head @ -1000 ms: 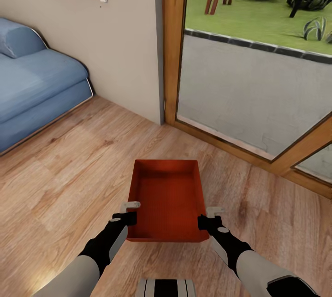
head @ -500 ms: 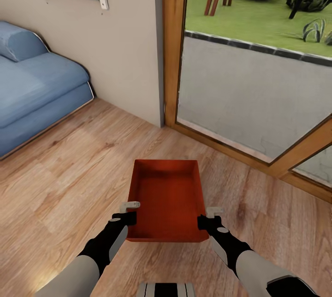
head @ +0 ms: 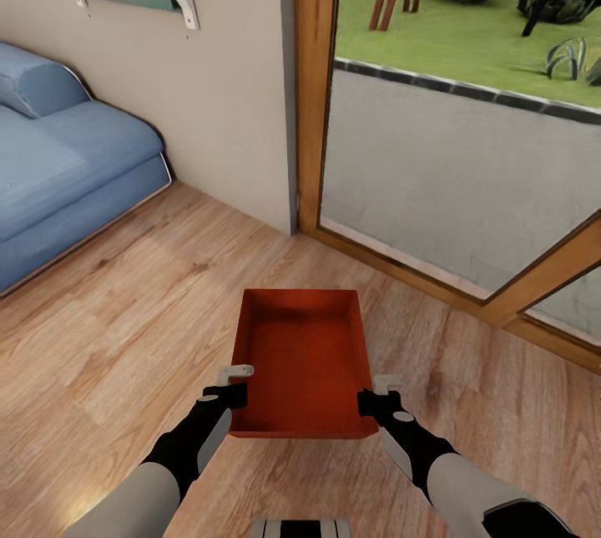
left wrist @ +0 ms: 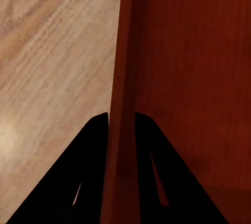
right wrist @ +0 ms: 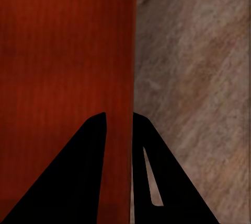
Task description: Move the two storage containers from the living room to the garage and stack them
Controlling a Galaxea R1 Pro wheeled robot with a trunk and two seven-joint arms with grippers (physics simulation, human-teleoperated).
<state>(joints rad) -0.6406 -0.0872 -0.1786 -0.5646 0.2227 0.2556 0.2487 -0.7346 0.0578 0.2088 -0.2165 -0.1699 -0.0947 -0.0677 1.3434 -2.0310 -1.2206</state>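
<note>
Between sofa (head: 58,162) and door frame (head: 313,78), storage container (head: 302,358) pinched by left end effector (head: 236,383) and right end effector (head: 377,392).

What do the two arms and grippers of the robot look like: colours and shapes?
Both arms are pale grey tubes that turn black near the wrist. The left gripper and right gripper have black bases and black finger tips; in the wrist views the fingers appear as black wedges.

The head view looks forward and down from above both arms, over the wood floor (head: 125,312) toward a beige wall (head: 225,78) and a glass door (head: 451,162). Each wrist view looks along its end effector from very close, straddling one side wall of the orange-red bin (head: 305,358). All three views share that bin (left wrist: 183,78) (right wrist: 63,51) and the floor beside it.
</note>
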